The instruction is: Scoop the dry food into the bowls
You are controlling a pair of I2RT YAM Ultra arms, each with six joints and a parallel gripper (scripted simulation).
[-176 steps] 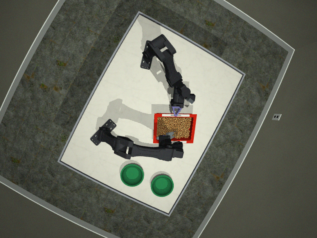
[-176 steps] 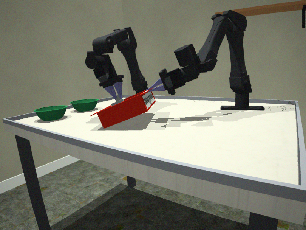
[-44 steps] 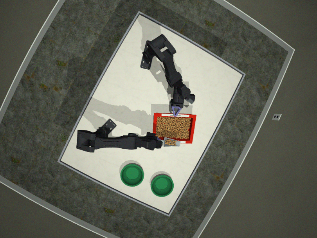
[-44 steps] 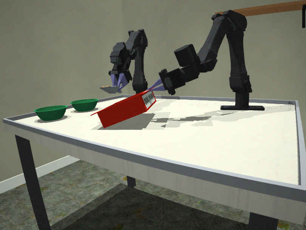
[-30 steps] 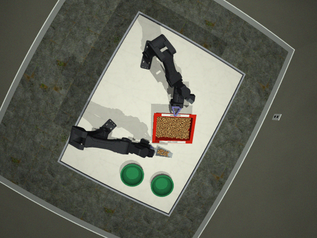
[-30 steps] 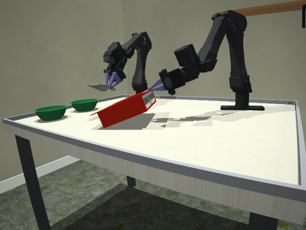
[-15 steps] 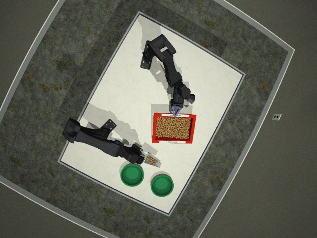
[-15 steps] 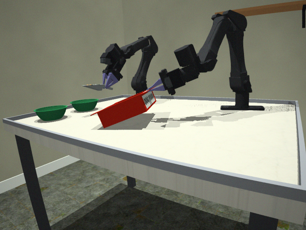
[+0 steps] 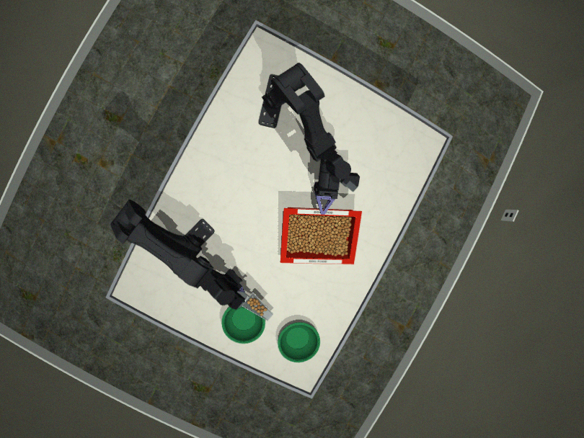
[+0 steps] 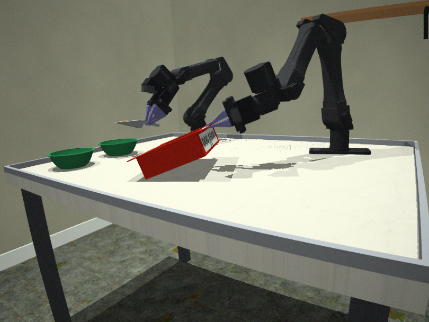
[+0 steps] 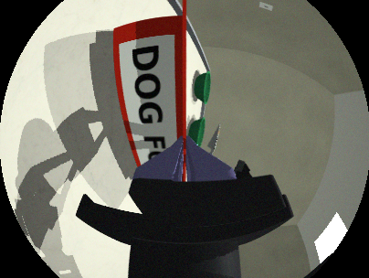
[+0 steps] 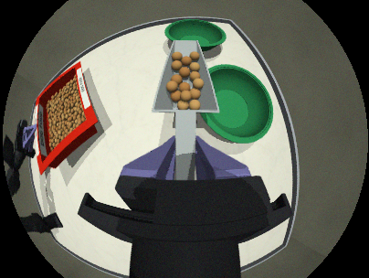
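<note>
My right gripper (image 9: 241, 295) is shut on the handle of a grey scoop (image 9: 257, 305). The scoop is held level in the air and carries several brown food pieces (image 12: 184, 79). Its pan hangs over the rim of the nearer green bowl (image 9: 242, 323), which looks empty. The second green bowl (image 9: 298, 341) stands beside it and also looks empty. The red box (image 9: 320, 235) is full of dry food. My left gripper (image 9: 324, 207) (image 10: 214, 122) is shut on the box's end wall and holds that end raised. The box (image 10: 176, 152) is tilted, with its far end on the table.
Both bowls (image 10: 117, 146) (image 10: 71, 157) stand near the table's raised rim. The left arm's base (image 10: 339, 149) stands at the far side. The box lies a short way from the bowls, with bare table between them.
</note>
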